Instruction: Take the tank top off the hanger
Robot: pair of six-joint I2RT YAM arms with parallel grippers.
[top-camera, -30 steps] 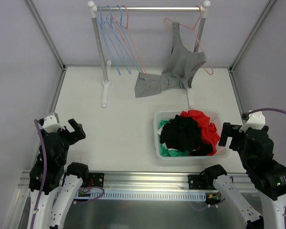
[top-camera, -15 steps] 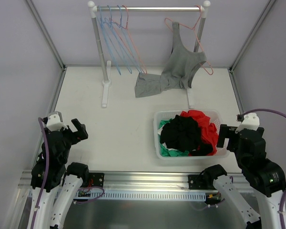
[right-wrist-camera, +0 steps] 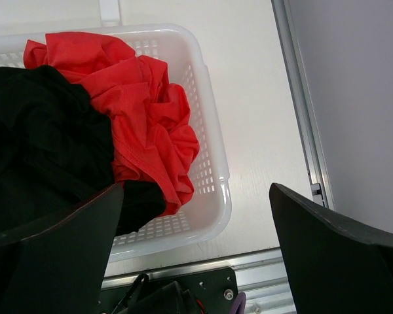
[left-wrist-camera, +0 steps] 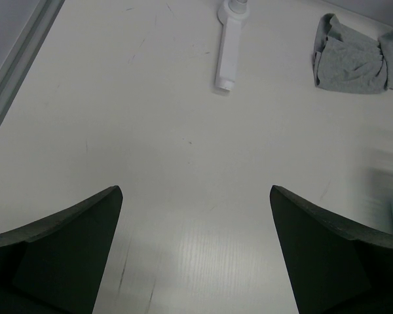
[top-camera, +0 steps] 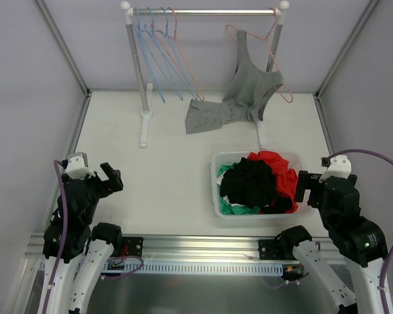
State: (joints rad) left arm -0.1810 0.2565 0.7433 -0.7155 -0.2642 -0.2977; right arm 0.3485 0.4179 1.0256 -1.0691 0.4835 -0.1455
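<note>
A grey tank top (top-camera: 252, 91) hangs from a pink hanger (top-camera: 270, 39) at the right end of the rack's rail, its lower part lying bunched on the table (top-camera: 206, 116). That bunch shows in the left wrist view (left-wrist-camera: 354, 55) at the top right. My left gripper (top-camera: 105, 176) is open and empty, high over the table at the near left (left-wrist-camera: 196, 248). My right gripper (top-camera: 303, 184) is open and empty at the right side of the white basket (right-wrist-camera: 213, 196).
A white clothes rack (top-camera: 144, 111) stands at the back with several blue hangers and one pink hanger (top-camera: 164, 46) at its left end. The white basket (top-camera: 216, 196) holds black, red and green clothes. Grey walls enclose the table on three sides.
My right gripper has moved left, closer to the basket's right side. My left gripper has edged slightly to the right. The tank top has not moved.
</note>
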